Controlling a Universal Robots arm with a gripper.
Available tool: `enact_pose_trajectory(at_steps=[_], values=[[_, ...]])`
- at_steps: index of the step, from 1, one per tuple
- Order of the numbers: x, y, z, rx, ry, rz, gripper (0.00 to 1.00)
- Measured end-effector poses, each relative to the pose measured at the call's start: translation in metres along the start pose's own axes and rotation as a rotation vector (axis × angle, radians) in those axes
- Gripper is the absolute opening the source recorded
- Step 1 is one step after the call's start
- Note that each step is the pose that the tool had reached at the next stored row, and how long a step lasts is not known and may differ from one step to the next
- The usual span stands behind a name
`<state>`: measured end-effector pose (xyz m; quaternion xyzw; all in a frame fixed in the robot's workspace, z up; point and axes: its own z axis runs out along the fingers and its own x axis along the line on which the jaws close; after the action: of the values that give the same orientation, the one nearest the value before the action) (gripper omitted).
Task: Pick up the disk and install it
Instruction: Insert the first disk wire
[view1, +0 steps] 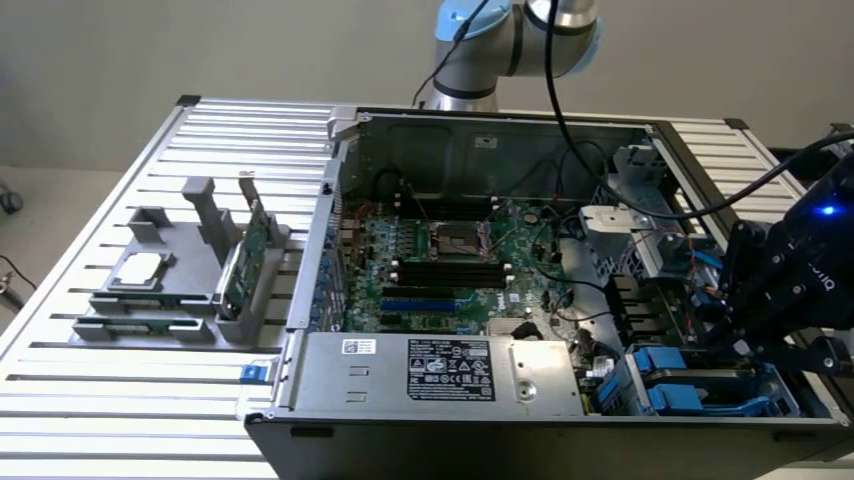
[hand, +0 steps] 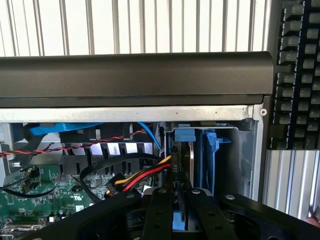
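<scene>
Claw: the gripper (hand: 181, 210) hangs over the drive-bay corner of the open computer case, at the exterior view's lower right; its black fingers (hand: 159, 212) are just beside the disk, not gripping it.
Table: a slatted metal table (view1: 107, 400) carries the case and a grey fixture.
Computer case: the case (view1: 441, 425) lies open on the table, its black front wall along the near edge.
Robot arm: the arm (view1: 501, 40) rises behind the case's far edge; its black wrist (view1: 787, 270) reaches over the right edge of the case.
Power supply: a silver power supply box (view1: 447, 370) with a printed label sits against the case's front wall.
Motherboard: a green motherboard (view1: 441, 260) covers the middle of the case floor.
Disk: the disk (hand: 192, 160) stands on edge in the blue bay (hand: 210, 150) in the case's front right corner, blue carrier tab uppermost, beside the claw's fingers.
Fixture: a grey fixture (view1: 180, 270) stands near the table's left edge.
Circuit card: a thin green card (view1: 240, 262) stands upright in the fixture.
Chip: a small square silver chip (view1: 139, 270) lies flat on the fixture.
Cables: red, yellow and black wires (hand: 145, 175) run just beside the disk.
</scene>
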<state>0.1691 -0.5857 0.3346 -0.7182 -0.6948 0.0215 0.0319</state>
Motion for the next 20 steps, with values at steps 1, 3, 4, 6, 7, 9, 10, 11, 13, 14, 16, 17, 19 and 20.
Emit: enact_pose_trajectory(at_steps=[1, 3, 4, 6, 7, 9, 10, 11, 13, 14, 16, 17, 19, 20], values=[[0.0, 0.0, 0.0001, 0.0, 0.0, 0.0, 0.16], [0.0, 0.0, 0.0006, 0.0, 0.0, 0.0, 0.16], [0.0, 0.0001, 0.0008, 0.0, 0.0001, 0.0, 0.16], [0.0, 0.0001, 0.001, 0.0, 0.0, 0.0, 0.16], [0.0, 0.0001, 0.0011, 0.0, 0.0001, 0.0, 0.18], [0.0, 0.0001, 0.0011, 0.0, 0.0001, 0.0, 0.24], [0.0, 0.0001, 0.001, 0.0001, 0.0001, 0.0, 0.31], [0.0, 0.0, 0.0006, 0.0002, 0.0, 0.0, 0.31], [0.0, -0.0002, -0.0019, 0.0011, 0.0, 0.0, 0.31], [-0.001, -0.0004, -0.004, 0.0017, 0.0001, 0.0, 0.31], [-0.001, -0.0007, -0.0091, 0.0034, -0.0001, 0.0, 0.31], [-0.001, -0.0009, -0.0119, 0.0042, -0.0002, 0.0, 0.31], [-0.002, -0.0012, -0.0152, 0.0053, -0.0001, 0.0, 0.31], [-0.002, -0.0014, -0.0163, 0.0061, -0.0002, 0.0, 0.31]])
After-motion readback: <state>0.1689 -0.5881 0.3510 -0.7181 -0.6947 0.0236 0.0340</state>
